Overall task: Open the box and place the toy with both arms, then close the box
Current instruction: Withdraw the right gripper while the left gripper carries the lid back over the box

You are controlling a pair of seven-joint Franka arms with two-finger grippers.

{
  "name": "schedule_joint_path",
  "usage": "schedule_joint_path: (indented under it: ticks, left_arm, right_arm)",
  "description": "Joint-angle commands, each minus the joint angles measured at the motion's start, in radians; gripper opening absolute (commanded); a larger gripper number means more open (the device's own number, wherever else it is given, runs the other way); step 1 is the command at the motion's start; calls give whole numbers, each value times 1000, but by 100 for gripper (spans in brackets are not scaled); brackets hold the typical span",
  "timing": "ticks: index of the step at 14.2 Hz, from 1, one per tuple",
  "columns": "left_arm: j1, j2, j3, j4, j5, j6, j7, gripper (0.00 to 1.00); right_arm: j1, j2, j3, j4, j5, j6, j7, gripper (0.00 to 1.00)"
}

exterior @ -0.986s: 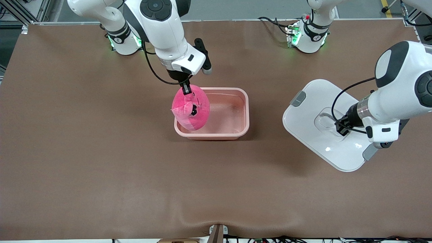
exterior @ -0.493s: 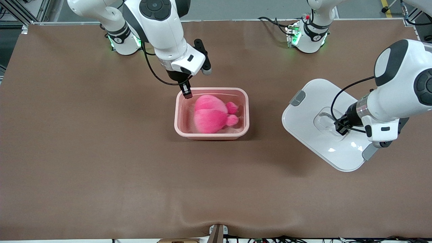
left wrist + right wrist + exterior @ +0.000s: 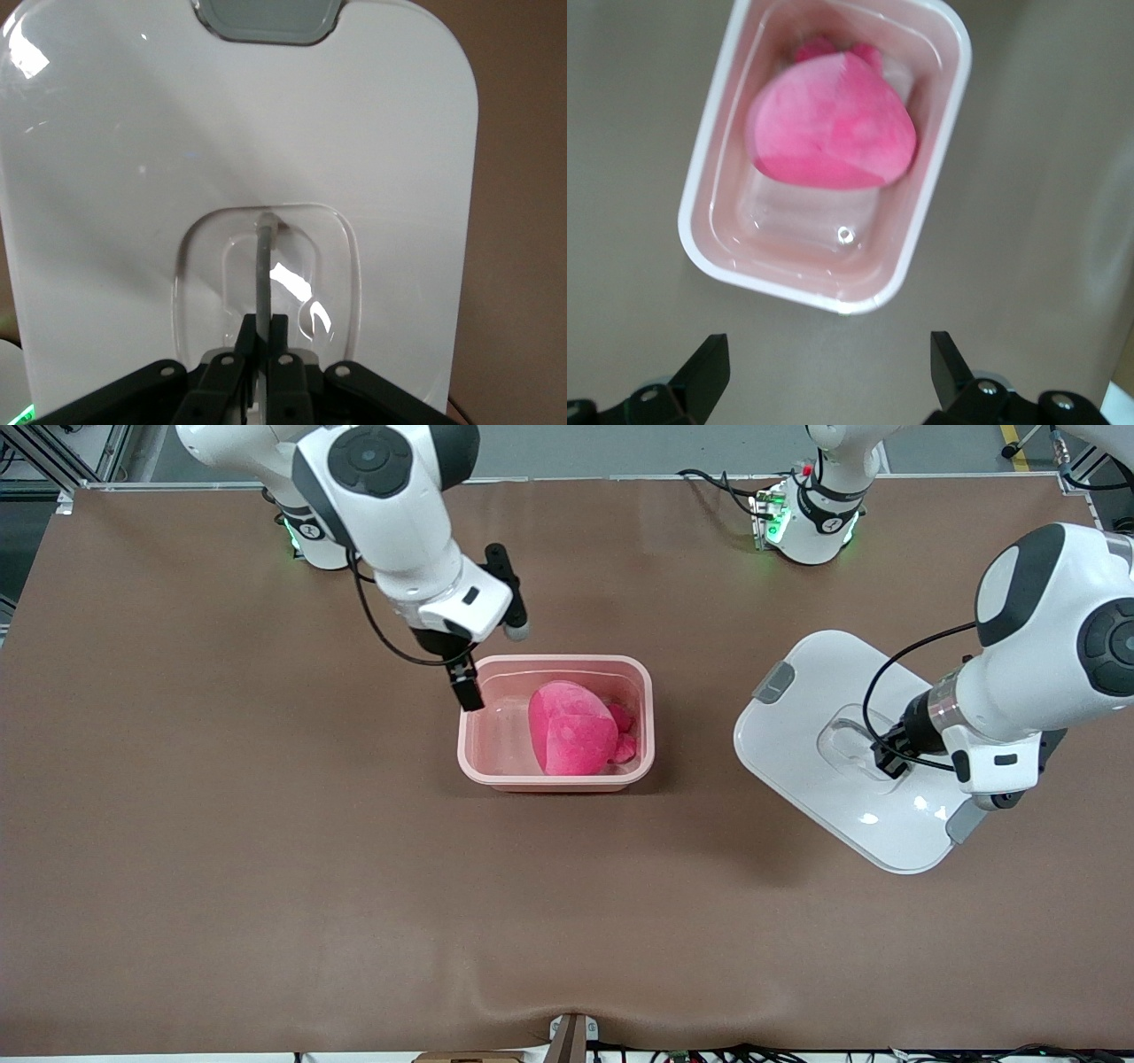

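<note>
The pink tub of the box [image 3: 645, 717] stands open at mid table with the pink plush toy [image 3: 571, 729] lying inside it, toward the left arm's end; both show in the right wrist view, tub [image 3: 939, 177] and toy [image 3: 833, 133]. My right gripper [image 3: 466, 691] is open and empty, over the tub's rim at the right arm's end; in the right wrist view [image 3: 826, 367] its fingers stand wide apart. The white lid [image 3: 815, 691] is at the left arm's end. My left gripper [image 3: 886, 762] is shut on the lid's clear centre handle [image 3: 264, 257].
The brown table mat [image 3: 266, 868] stretches wide around the tub. Both arm bases [image 3: 811, 518] stand along the table's edge farthest from the front camera. The lid's grey clips [image 3: 774, 682] stick out at its ends.
My right gripper let go of the toy, which dropped into the tub and settled toward the left arm's end. The right gripper then moved toward the right arm's end. The lid shifted slightly.
</note>
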Motion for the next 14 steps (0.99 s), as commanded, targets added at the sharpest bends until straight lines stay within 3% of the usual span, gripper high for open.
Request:
schedule_joint_path:
  ticks: [1,4,7,14]
  left_arm:
    - [-3,-26,-48,-9,-18,-18,-106,0]
    - [-25,-15,-99,-6,-17,-6,-267,0]
    - [-78,-12,-107,-5,-14,-4,-392,0]
    - [-182,-3,-107,-5,-3,89,-654,0]
  right_arm:
    - [-74,-21,10,8,8,-40,35,100]
    - [-102,-63,7,8,6,-112,253,100]
    - [-163,-106,7,11,1,-178,406,100]
    - [-495,-187,5,11,9,-279,446,100]
